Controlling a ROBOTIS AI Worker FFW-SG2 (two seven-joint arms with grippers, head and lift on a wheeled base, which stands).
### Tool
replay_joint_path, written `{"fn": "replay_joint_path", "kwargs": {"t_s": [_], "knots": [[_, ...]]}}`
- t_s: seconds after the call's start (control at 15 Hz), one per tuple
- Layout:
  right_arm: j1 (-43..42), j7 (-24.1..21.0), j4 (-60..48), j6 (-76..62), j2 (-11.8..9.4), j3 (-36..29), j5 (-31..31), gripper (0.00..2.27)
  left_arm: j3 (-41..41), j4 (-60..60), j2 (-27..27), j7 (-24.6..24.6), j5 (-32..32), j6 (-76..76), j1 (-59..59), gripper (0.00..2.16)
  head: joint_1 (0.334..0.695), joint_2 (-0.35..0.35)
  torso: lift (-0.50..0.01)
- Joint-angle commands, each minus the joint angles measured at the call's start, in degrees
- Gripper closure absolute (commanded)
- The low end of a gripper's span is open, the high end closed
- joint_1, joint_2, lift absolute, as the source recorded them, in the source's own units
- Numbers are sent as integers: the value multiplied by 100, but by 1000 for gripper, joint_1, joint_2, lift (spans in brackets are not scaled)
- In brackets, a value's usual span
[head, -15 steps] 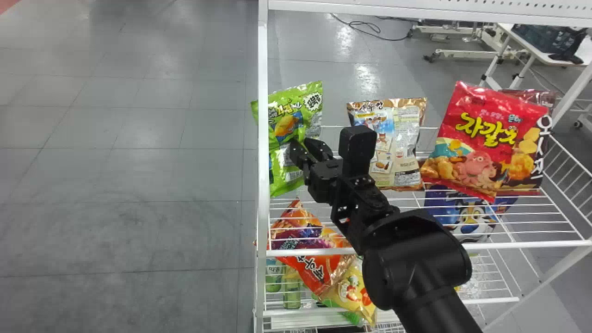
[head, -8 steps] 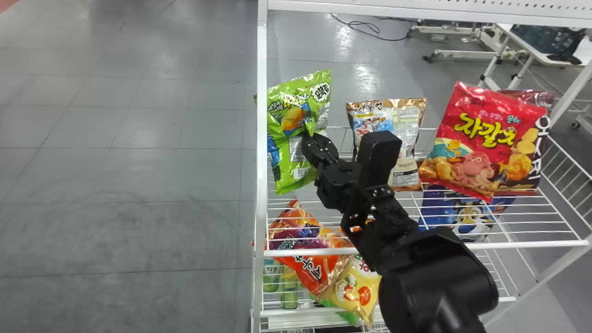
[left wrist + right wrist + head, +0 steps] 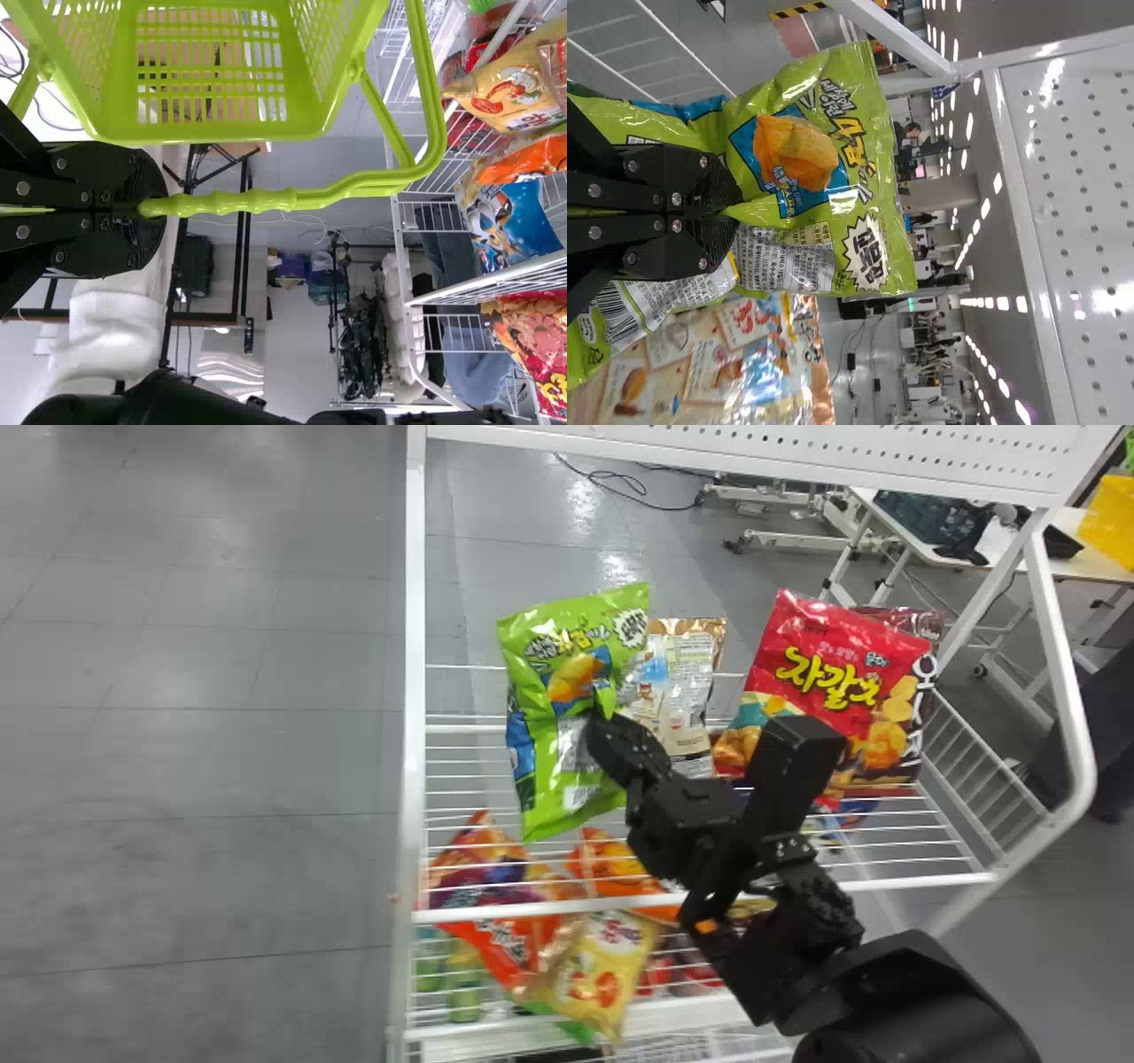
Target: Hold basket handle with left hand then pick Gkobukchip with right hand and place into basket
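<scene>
Right gripper (image 3: pixel 602 724) pinching Gkobukchip (image 3: pixel 563 779) — brown bag (image 3: pixel 687 682) just beyond it. Left gripper (image 3: pixel 146 209) clamped on basket handle (image 3: pixel 244 201) — handle between its fingers.

Head view downward from above the shelf (image 3: pixel 921 881)

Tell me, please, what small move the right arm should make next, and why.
Probably ease the green bag away from the shelf toward the basket: the right gripper pinches it near its middle, the head view shows it against the shelf, and the left gripper holds the basket's handle.
</scene>
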Motion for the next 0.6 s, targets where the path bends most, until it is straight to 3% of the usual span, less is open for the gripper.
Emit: {"fn": "replay_joint_path", "kwargs": {"t_s": [0.0,0.27,0.53], "knots": [[600,180,-745,872,-82,-576,-479,2044,-23,-87,-15,15,-2,7,49,1966,695,-314,-32],[1295,760,-1765,2736,-82,-1420,-777,2044,-120,-193,-15,59,-2,7,128,1966,695,-350,-32],[1488,1094,-2697,5407,-82,-2571,-1656,2044,-146,-342,-15,121,-2,7,172,1966,695,-350,-32]]}}
